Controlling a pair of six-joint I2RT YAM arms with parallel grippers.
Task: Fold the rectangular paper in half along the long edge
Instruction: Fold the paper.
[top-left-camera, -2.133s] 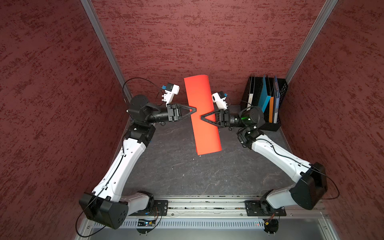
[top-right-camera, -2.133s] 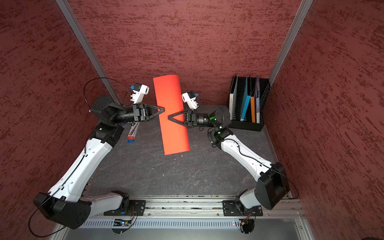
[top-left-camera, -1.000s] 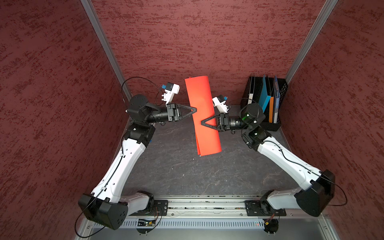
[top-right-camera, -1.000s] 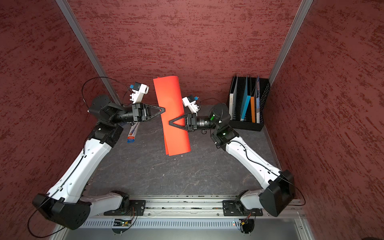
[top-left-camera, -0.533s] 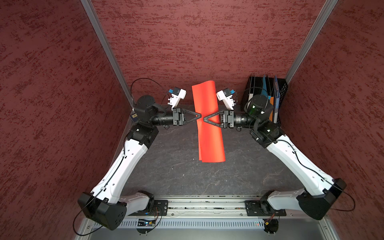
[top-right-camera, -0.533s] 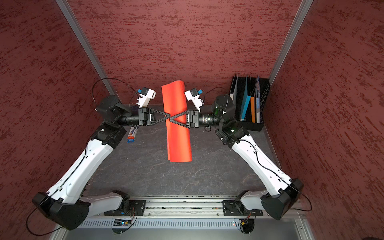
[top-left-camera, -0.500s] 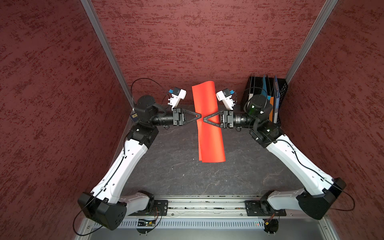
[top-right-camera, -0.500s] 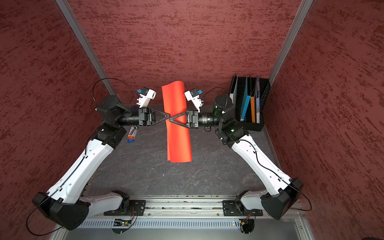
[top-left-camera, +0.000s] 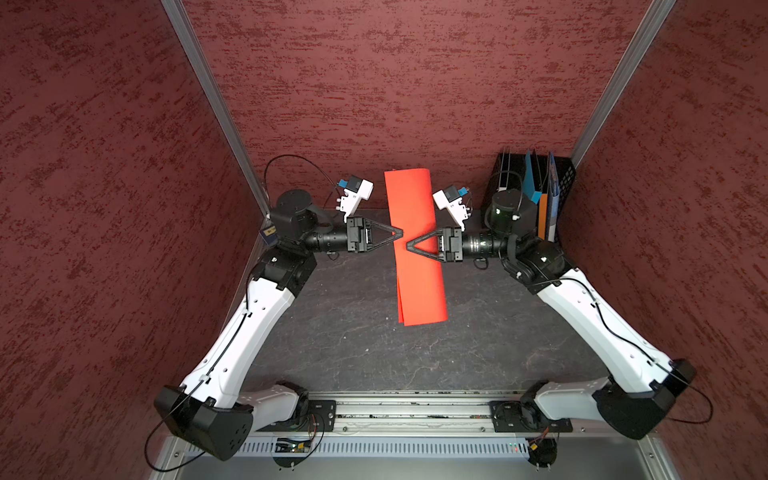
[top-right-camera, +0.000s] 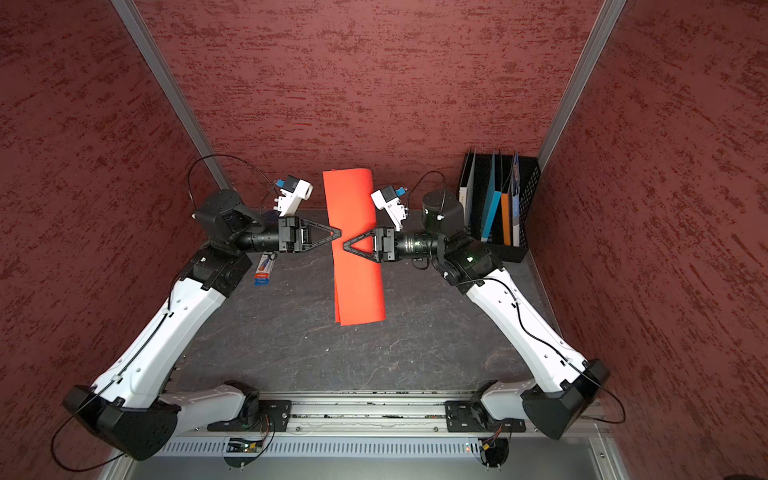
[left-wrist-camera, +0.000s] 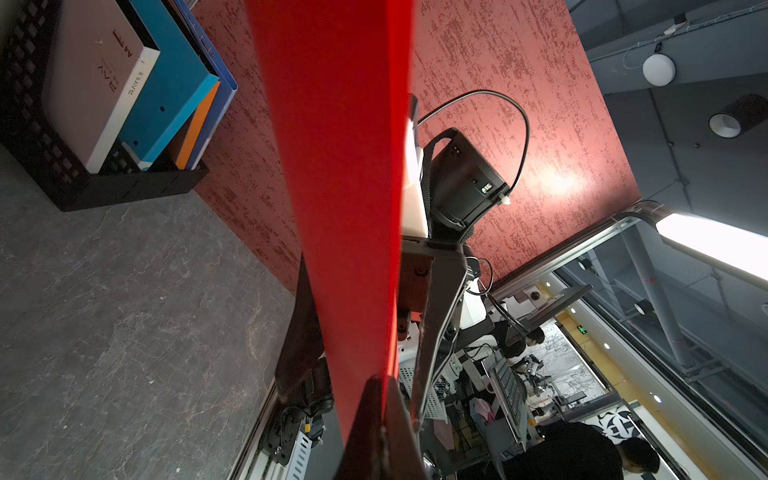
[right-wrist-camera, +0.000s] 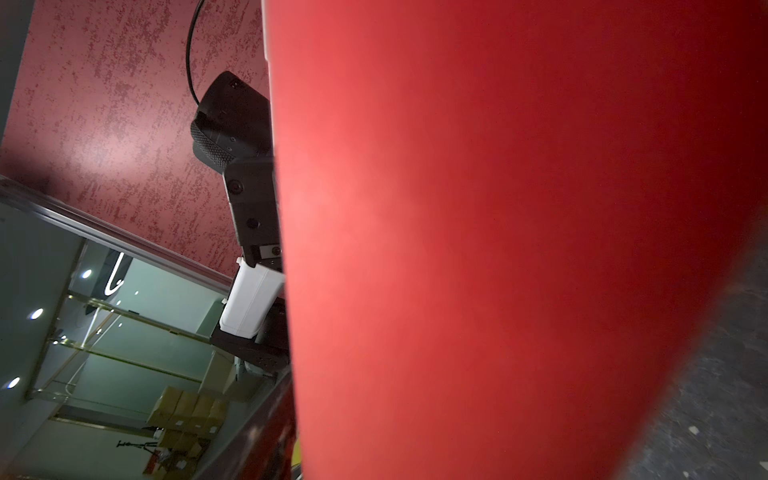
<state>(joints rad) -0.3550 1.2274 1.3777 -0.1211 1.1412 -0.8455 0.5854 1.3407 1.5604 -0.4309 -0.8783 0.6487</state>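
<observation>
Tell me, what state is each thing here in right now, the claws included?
rectangular paper: bent double lengthwise, held up off the table, layers slightly offset at the near end.
left claw: shut on the paper's open edge.
right claw: open, jaws straddling the paper's folded side.
books: standing upright in the black rack.
small blue-and-red pack: lying flat on the table.

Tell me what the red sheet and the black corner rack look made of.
The rectangular paper: thin matte paper or light card; it bends in a smooth curve. The rack: probably rigid black plastic, with a moulded grid of holes.
</observation>
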